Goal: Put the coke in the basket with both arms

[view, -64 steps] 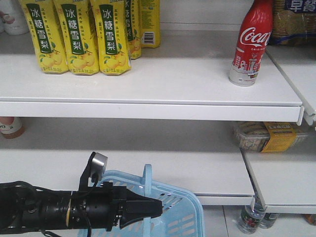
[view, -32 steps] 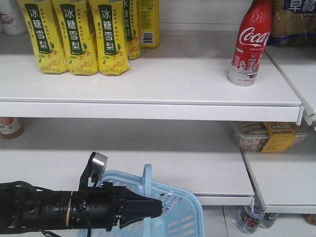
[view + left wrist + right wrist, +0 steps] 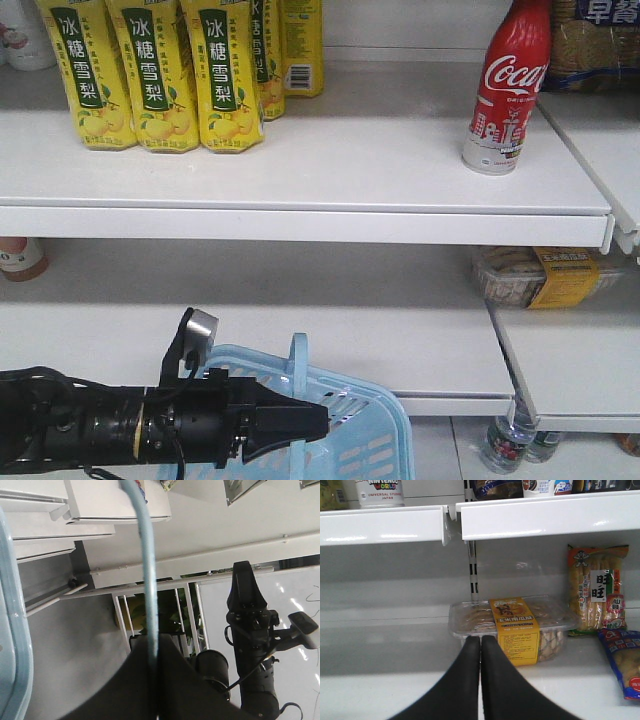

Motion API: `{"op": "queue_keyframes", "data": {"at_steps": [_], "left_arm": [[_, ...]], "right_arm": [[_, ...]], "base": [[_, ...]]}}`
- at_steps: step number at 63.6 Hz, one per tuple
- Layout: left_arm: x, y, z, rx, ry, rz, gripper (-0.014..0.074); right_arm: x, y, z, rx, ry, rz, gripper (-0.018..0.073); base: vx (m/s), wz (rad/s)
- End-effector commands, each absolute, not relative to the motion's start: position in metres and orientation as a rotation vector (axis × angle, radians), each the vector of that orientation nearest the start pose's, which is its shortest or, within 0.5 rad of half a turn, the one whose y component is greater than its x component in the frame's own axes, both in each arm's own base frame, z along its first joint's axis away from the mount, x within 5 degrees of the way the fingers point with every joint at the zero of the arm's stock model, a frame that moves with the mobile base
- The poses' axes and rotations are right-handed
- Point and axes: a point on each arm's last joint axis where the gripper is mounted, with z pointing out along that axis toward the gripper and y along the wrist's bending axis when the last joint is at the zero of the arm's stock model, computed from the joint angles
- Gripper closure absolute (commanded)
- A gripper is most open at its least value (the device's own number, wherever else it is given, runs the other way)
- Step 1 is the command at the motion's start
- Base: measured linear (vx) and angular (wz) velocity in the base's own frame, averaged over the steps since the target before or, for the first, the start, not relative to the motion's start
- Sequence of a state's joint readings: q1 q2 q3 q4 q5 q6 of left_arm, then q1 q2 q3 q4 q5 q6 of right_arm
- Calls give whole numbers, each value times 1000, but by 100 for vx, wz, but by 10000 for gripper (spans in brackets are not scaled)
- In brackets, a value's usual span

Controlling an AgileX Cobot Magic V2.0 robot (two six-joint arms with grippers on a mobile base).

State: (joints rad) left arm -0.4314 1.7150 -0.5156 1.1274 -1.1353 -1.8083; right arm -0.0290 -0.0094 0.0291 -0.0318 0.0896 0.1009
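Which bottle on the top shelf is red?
The coke bottle, standing alone at the right end of the top shelf. The other bottles are yellow and crowd together on the left.

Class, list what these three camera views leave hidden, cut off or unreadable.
1. Front view: the coke loses its cap to the top edge.
2. Front view: the basket runs off the bottom edge; the left gripper covers part of it.
3. Front view: bottles under the lower shelf, half hidden by it.
4. Right wrist view: the right gripper hides a small part of the snack box.
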Motion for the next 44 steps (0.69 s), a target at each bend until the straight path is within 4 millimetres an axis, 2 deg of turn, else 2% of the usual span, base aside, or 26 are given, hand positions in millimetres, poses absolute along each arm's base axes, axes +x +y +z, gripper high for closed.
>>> {"op": "queue_keyframes", "data": {"at_steps": [1,11,19,31,44], "left_arm": [[197,-179,198,146,2015,-2111,603],[197,-179,198,146,2015,-2111,603],[197,-179,198,146,2015,-2111,603],[197,-179,198,146,2015,-2111,603],[197,-179,198,146,2015,-2111,603]], "right_arm": [[56,-2,199,74,1513,22,568],[56,-2,202,71,1484,22,568],[53,-2,217,71,1402,30,568],[48,-2,265,66,1313,29,568],[65,-2,321,89,1455,40,568]], "base": [[0,0],[0,0],[0,0],[0,0],[0,0]]}}
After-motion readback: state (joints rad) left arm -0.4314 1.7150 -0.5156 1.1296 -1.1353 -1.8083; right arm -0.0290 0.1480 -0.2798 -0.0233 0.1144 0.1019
